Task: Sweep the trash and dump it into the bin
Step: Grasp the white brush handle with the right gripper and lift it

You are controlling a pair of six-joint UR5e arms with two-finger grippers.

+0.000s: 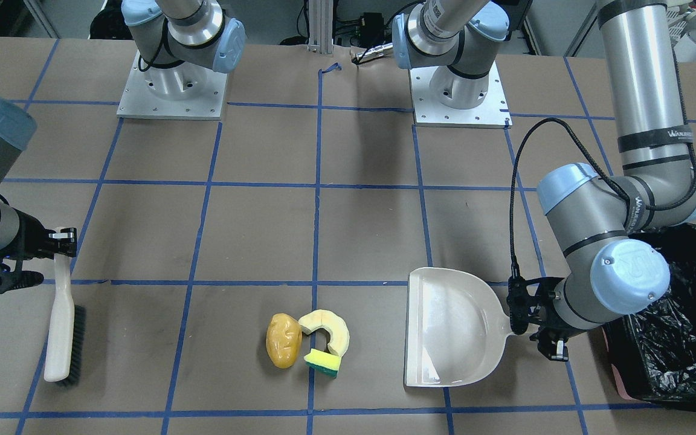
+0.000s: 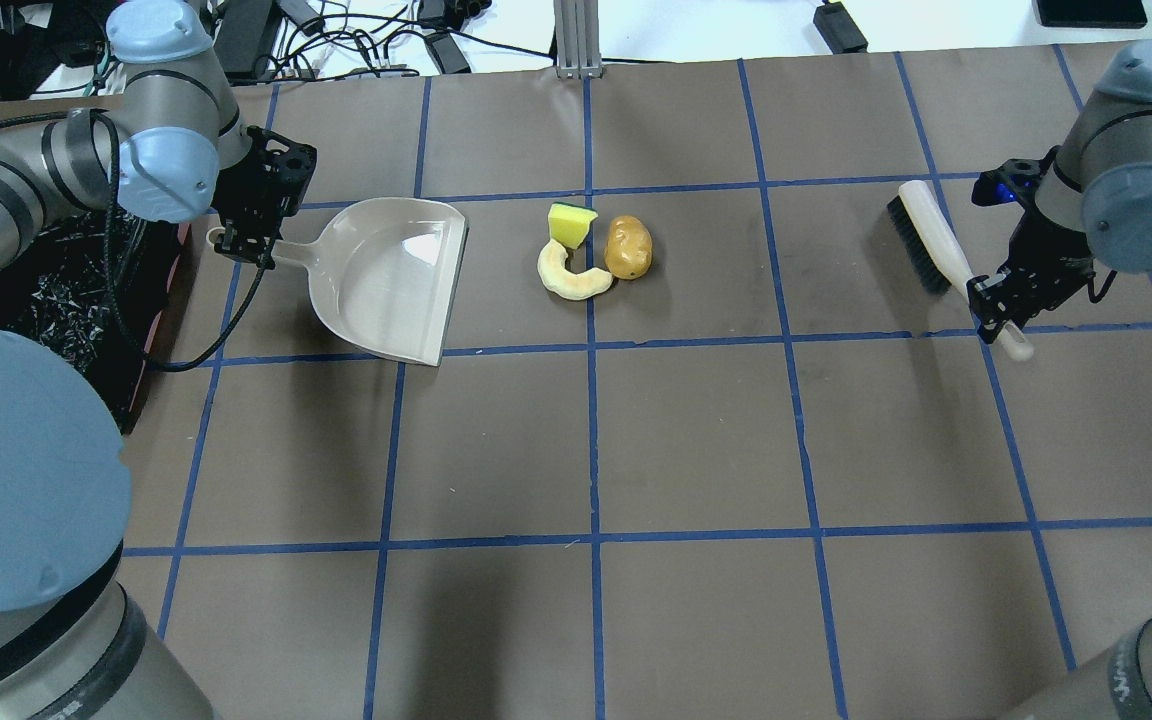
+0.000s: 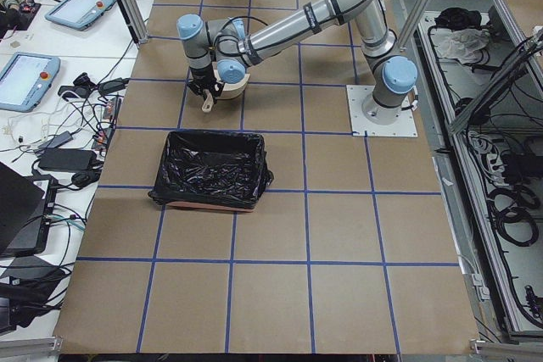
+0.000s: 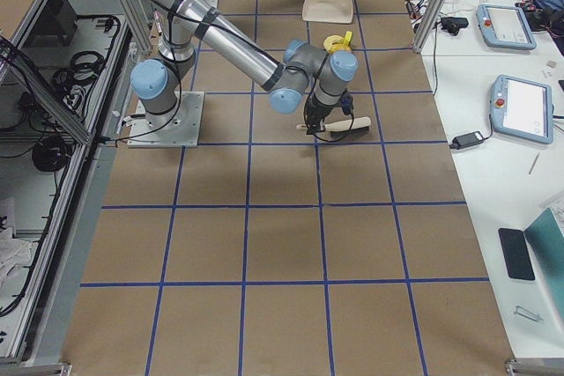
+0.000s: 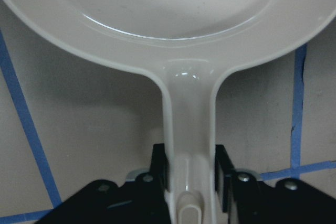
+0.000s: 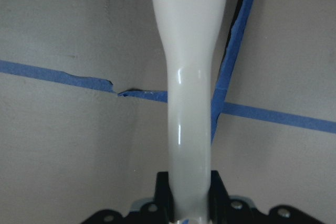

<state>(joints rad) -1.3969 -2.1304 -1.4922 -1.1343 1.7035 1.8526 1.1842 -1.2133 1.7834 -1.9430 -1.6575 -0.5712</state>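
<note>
The trash lies together on the table: a yellow-orange potato-like lump (image 1: pixel 283 340) (image 2: pixel 628 247), a pale cream curved piece (image 1: pixel 327 329) (image 2: pixel 571 278) and a yellow-and-green sponge block (image 1: pixel 322 362) (image 2: pixel 572 223). My left gripper (image 1: pixel 520 308) (image 2: pixel 251 245) (image 5: pixel 191 174) is shut on the handle of a beige dustpan (image 1: pixel 451 326) (image 2: pixel 386 275), which rests flat with its open edge facing the trash. The black-lined bin (image 1: pixel 680 338) (image 2: pixel 56 300) (image 3: pixel 212 169) stands just behind that arm. My right gripper (image 1: pixel 61 241) (image 2: pixel 996 320) (image 6: pixel 189 192) is shut on the handle of a white brush (image 1: pixel 61 329) (image 2: pixel 936 245), well clear of the trash.
Brown table covering with a blue tape grid. Both arm bases (image 1: pixel 170 90) stand at the robot's side of the table. The left arm's black cable (image 1: pixel 514 199) loops above the dustpan handle.
</note>
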